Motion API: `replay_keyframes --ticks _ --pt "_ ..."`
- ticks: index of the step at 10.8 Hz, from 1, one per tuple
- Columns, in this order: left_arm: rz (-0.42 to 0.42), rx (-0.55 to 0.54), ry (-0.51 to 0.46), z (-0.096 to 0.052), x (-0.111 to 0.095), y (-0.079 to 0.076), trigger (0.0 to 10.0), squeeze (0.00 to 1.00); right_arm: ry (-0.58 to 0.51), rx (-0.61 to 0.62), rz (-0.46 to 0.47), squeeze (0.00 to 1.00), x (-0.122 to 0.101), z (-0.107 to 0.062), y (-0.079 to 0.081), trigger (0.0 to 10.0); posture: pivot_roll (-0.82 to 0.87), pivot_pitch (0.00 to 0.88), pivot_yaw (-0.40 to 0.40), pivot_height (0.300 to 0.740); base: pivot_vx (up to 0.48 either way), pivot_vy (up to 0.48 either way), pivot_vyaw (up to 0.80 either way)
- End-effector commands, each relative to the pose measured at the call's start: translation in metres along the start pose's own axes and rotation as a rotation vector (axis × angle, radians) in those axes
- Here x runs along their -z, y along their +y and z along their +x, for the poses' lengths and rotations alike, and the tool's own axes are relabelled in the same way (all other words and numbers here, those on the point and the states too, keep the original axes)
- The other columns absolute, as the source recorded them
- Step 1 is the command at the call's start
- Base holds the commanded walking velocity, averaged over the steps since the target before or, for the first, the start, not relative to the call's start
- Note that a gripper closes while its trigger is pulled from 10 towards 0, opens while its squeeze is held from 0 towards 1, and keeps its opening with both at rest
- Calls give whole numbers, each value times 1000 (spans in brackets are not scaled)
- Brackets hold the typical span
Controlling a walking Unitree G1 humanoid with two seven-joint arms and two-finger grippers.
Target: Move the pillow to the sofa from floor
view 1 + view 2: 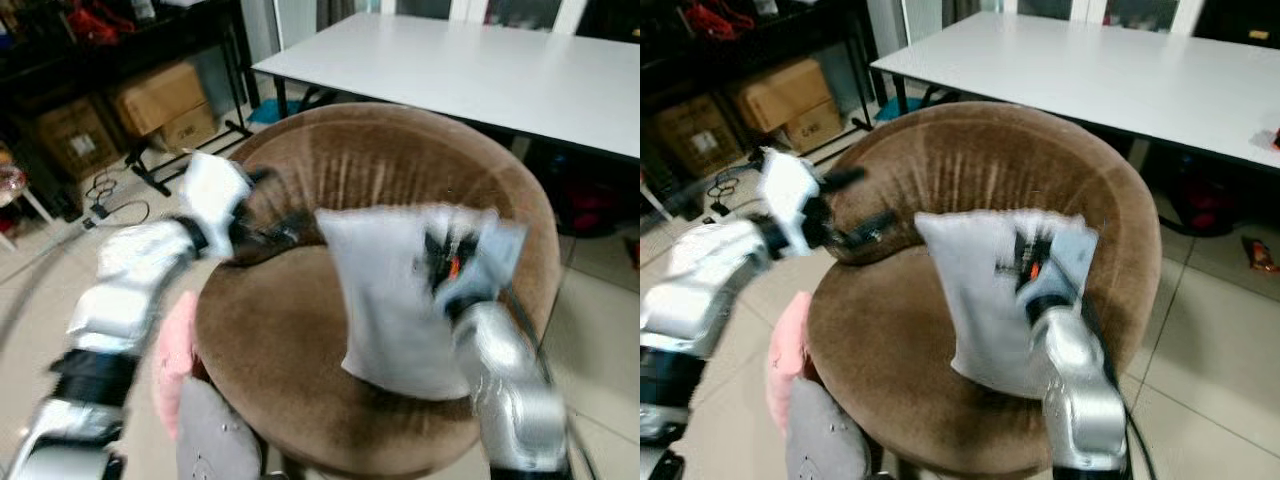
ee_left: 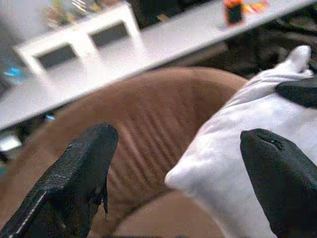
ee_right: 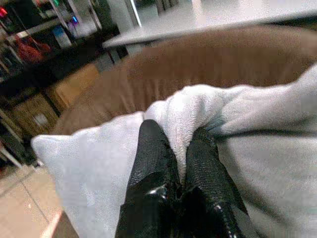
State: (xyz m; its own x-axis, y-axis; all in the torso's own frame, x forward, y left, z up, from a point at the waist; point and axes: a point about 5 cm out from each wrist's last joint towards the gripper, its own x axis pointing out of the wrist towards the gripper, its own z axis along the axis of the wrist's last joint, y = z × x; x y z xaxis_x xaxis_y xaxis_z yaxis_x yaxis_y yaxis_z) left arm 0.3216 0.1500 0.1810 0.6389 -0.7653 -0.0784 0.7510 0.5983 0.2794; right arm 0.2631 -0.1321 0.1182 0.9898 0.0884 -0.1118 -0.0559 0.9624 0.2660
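Note:
A pale grey pillow (image 1: 395,300) stands upright on the seat of the round brown sofa chair (image 1: 260,350), leaning toward its backrest. My right gripper (image 3: 174,148) is shut on a fold of the pillow's upper edge (image 3: 198,106), at the right of the chair (image 1: 1035,262). My left gripper (image 2: 183,148) is open, its black fingers (image 1: 275,235) hovering just left of the pillow near the chair's left rim, apart from the fabric (image 2: 247,129).
A large white table (image 1: 480,70) stands right behind the chair. Cardboard boxes (image 1: 160,100) and a black rack sit at the back left. A pink cloth (image 1: 175,350) and a grey item (image 1: 215,435) lie on the floor by the chair's left front.

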Motion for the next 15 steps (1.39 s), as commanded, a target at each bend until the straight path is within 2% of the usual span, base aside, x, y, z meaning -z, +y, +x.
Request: replay_keyframes --ticks 1,2,3,4,5,7,8,9,10,13,14,15 --pt "42 31 34 4 4 0 10000 1000 -11 -25 13 0 -5 0 6 10000 -91 0 91 740 0 0 0" --pt "62 68 68 16 12 -1 10000 1000 -4 -12 44 0 -5 0 2 10000 -95 0 93 740 0 0 0" --pt "24 108 88 33 20 2 10000 1000 12 -35 40 0 -3 -2 3 10000 -104 0 97 740 0 0 0" --pt "9 121 90 37 21 2 10000 1000 14 -39 37 0 -3 -3 4 10000 -106 0 98 740 0 0 0" --pt "-5 146 120 48 27 4 10000 1000 7 -46 31 0 -3 -4 4 10000 -124 0 106 740 0 0 0" --pt "20 145 193 59 35 4 10000 1000 5 -72 32 0 -6 -6 5 10000 -145 0 115 740 0 0 0" --pt "39 167 243 62 44 -2 10000 1000 14 -105 38 0 -6 -8 7 10000 -157 0 121 740 0 0 0" --pt "58 199 300 65 55 -13 10000 682 32 -157 44 0 -5 -11 11 10000 -172 0 129 740 0 0 0" --pt "89 228 356 69 67 -27 10000 8 74 -220 27 0 0 -17 16 10000 -185 4 137 740 0 0 0" --pt "115 267 418 71 80 -41 10000 0 93 -240 12 0 0 -22 14 10000 -230 21 168 740 0 0 0" --pt "145 250 426 71 82 -42 0 0 100 -236 14 0 0 -24 13 10000 -232 21 170 740 0 0 0" --pt "162 240 421 71 82 -41 0 0 105 -237 13 0 0 -24 12 10000 -232 21 171 740 0 0 0"
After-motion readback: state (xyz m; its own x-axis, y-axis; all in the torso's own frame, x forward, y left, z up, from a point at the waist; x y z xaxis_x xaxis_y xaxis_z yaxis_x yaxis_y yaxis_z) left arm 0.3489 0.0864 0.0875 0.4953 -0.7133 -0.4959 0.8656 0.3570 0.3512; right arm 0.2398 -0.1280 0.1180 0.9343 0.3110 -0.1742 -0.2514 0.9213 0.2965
